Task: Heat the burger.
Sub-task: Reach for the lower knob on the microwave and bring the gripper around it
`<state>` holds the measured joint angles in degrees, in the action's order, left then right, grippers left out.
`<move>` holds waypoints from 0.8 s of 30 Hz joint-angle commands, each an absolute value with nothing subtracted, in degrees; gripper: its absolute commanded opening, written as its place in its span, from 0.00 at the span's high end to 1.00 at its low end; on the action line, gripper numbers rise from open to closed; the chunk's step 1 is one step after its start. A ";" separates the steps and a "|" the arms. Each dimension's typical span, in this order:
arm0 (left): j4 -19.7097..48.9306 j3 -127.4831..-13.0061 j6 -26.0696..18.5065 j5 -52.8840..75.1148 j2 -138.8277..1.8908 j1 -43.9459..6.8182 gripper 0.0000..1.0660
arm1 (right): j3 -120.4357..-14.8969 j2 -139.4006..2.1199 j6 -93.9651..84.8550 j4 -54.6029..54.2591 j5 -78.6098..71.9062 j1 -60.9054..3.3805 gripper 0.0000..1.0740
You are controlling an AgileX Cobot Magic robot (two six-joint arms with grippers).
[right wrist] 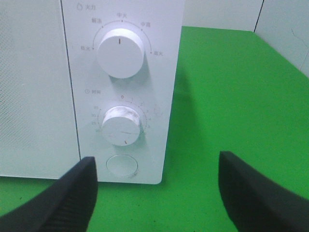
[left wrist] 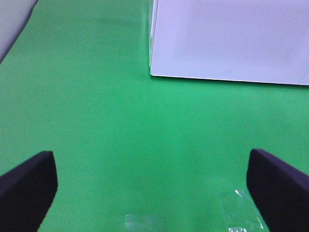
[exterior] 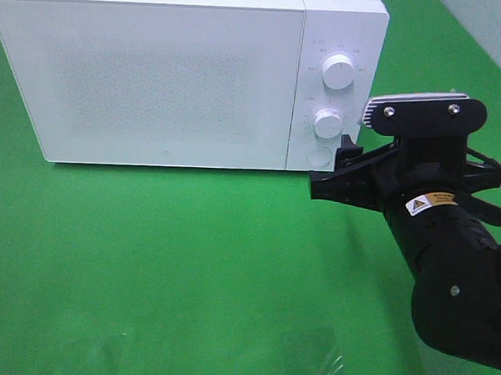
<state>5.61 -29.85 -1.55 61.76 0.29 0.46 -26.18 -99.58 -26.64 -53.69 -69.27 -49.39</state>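
Fingers (right wrist: pixel 72 203) of the right gripper (right wrist: pixel 164 193) — parted, nothing between them, hovering just in front of the microwave's (exterior: pixel 185 75) control panel (right wrist: pixel 123 92), flanking the round button (right wrist: pixel 121 165) at its foot. Same on the left gripper (left wrist: pixel 153 188): splayed wide, empty, hanging over bare green mat (exterior: pixel 187 268) out in front of the microwave's door (exterior: pixel 112 105).

No burger in sight anywhere — not on the mat before the microwave, not in either grip. Door shut and frosted, so impossible to tell whether inside, though likely.

Judged step: working the controls, either to start the heating or to open up after it. Next move, most probably, a squeeze and twist on the lower knob (right wrist: pixel 121 125), or a straight push on the button beneath it. Calls for a square, centred approach: little purchase on smooth round plastic, easy to slip off at a slant.

Microwave boxy, glossy white, door stippled with fine grey dots. Upper knob (right wrist: pixel 120 53) round, plain white, one dark tick; lower knob looking scuffed. Fingers matte black, wedge-shaped. Mat flat, faintly sheened, with a scrap of crinkled clear film (exterior: pixel 329 372) lying well in front of the microwave's right corner.
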 commanded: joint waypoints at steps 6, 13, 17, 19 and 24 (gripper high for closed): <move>5.73 -29.74 -1.60 61.25 1.26 0.57 0.06 | -30.83 -104.22 -26.93 -50.71 -71.62 -49.16 0.34; 5.73 -29.74 -1.60 61.25 1.26 0.57 0.06 | -34.66 -107.66 -25.55 -49.45 -71.51 -48.24 0.34; 5.73 -29.74 -1.60 61.25 1.26 0.57 0.06 | -36.84 -109.78 -24.35 -46.70 -69.33 -45.84 0.34; 5.73 -29.74 -1.60 61.25 1.26 0.57 0.06 | -37.53 -110.41 -23.72 -45.95 -69.16 -45.09 0.34; 5.67 -29.74 -1.60 61.25 1.26 0.57 0.06 | -39.25 -111.96 -23.03 -45.66 -68.24 -43.43 0.34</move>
